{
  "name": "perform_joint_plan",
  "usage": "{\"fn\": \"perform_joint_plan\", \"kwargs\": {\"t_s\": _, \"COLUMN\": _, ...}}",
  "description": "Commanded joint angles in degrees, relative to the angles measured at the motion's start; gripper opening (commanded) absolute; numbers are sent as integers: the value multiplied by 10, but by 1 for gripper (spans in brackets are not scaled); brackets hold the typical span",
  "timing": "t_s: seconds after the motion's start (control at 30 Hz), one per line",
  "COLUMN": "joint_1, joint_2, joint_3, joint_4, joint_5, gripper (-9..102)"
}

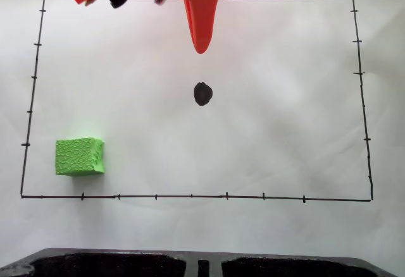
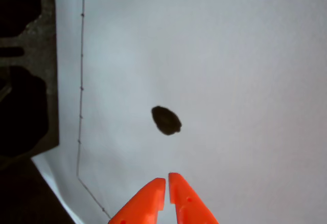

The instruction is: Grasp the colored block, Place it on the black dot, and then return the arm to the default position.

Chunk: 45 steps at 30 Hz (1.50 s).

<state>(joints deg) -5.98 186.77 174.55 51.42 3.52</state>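
Sitting square — green block (image 1: 79,156), untouched.

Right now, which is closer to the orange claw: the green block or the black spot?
The black spot. It sits just below the tip of the orange claw in the fixed view, while the green block lies far off in the lower-left corner of the drawn rectangle.

We count one green block (image 1: 79,156) at lower left, one black dot (image 1: 202,93) near centre, and one orange tool (image 1: 201,46) at top.

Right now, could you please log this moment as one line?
orange end effector: shut, empty | textured green cube: lower left, untouched | round black dot: bare
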Motion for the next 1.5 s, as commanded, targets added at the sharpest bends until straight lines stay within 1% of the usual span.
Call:
{"fn": "perform_joint_plan", "kwargs": {"t_s": 0.0, "joint_1": 2, "joint_2": 6, "joint_3": -3, "joint_4": -2, "joint_5": 1, "gripper": 0}}
{"fn": "perform_joint_plan", "kwargs": {"t_s": 0.6, "joint_1": 4, "joint_2": 4, "joint_3": -4, "joint_4": -2, "joint_5": 4, "gripper": 0}}
{"fn": "perform_joint_plan", "kwargs": {"t_s": 0.7, "joint_1": 17, "joint_2": -11, "joint_3": -6, "joint_4": -18, "joint_5": -25, "gripper": 0}}
{"fn": "perform_joint_plan", "kwargs": {"t_s": 0.83, "joint_1": 34, "joint_2": -84, "joint_3": -41, "joint_4": -55, "joint_5": -48, "gripper": 0}}
{"fn": "perform_joint_plan", "kwargs": {"t_s": 1.07, "joint_1": 67, "joint_2": -225, "joint_3": -147, "joint_4": -78, "joint_5": -71, "gripper": 0}}
{"fn": "perform_joint_plan", "kwargs": {"t_s": 1.47, "joint_1": 138, "joint_2": -456, "joint_3": -363, "joint_4": -61, "joint_5": -81, "gripper": 0}}
